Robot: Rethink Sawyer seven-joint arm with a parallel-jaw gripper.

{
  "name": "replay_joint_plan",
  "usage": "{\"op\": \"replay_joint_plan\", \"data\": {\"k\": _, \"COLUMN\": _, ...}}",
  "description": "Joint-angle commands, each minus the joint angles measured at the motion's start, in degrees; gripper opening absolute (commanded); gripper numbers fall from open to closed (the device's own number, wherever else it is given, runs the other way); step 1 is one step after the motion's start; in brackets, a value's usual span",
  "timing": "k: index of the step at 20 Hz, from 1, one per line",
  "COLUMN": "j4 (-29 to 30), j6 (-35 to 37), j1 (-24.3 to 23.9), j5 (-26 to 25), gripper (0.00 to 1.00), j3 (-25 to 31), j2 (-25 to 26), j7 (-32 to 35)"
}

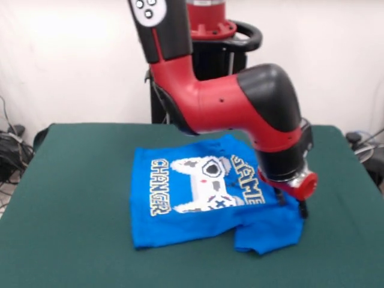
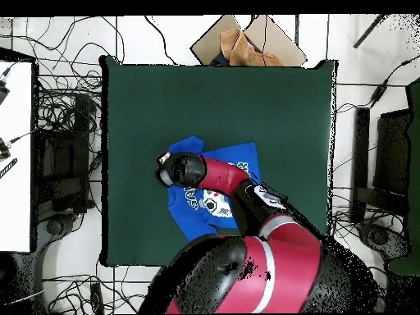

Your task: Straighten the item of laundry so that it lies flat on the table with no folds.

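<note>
The T-shirt (image 1: pixel 198 201) lies on the counter (image 1: pixel 78 198), a little toward five o'clock of its middle in the front view. My arm (image 1: pixel 240 105) reaches over the shirt from twelve o'clock — my pincer (image 1: pixel 294 204) stands at the shirt's three o'clock edge, just above its folded sleeve. Overhead, a cardboard box (image 2: pixel 246 41) lies beyond the counter's twelve o'clock edge.

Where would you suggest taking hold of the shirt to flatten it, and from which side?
Probably the bunched sleeve at the shirt's front-view lower right, approached from above. It looks folded under and rumpled there, while the printed body lies fairly flat. Pull outward, away from the print. The tool hangs beside it.
</note>
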Motion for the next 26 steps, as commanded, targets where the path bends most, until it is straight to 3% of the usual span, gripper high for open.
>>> {"op": "replay_joint_plan", "data": {"k": 1, "j4": 1.86, "j6": -4.64, "j1": 4.67, "j5": 4.39, "gripper": 1.00, "j3": 4.61, "j2": 5.17, "j7": 9.43}}
{"op": "replay_joint_plan", "data": {"k": 10, "j4": -1.84, "j6": 0.33, "j1": 14.99, "j5": 7.13, "gripper": 1.00, "j3": -7.56, "j2": -0.23, "j7": 13.95}}
{"op": "replay_joint_plan", "data": {"k": 13, "j4": -6.51, "j6": 0.61, "j1": 19.30, "j5": 8.76, "gripper": 1.00, "j3": -12.57, "j2": 1.50, "j7": 14.56}}
{"op": "replay_joint_plan", "data": {"k": 17, "j4": -10.45, "j6": 5.25, "j1": 20.99, "j5": 6.24, "gripper": 1.00, "j3": -19.77, "j2": 2.42, "j7": 10.45}}
{"op": "replay_joint_plan", "data": {"k": 18, "j4": -11.60, "j6": 5.92, "j1": 21.88, "j5": 4.68, "gripper": 0.00, "j3": -22.24, "j2": 2.52, "j7": 8.59}}
{"op": "replay_joint_plan", "data": {"k": 22, "j4": -16.42, "j6": 8.02, "j1": 24.33, "j5": -2.09, "gripper": 0.00, "j3": -28.98, "j2": 3.20, "j7": 3.29}}
{"op": "replay_joint_plan", "data": {"k": 26, "j4": -16.16, "j6": 11.95, "j1": 21.57, "j5": -3.91, "gripper": 0.00, "j3": -27.50, "j2": -1.33, "j7": -0.27}}
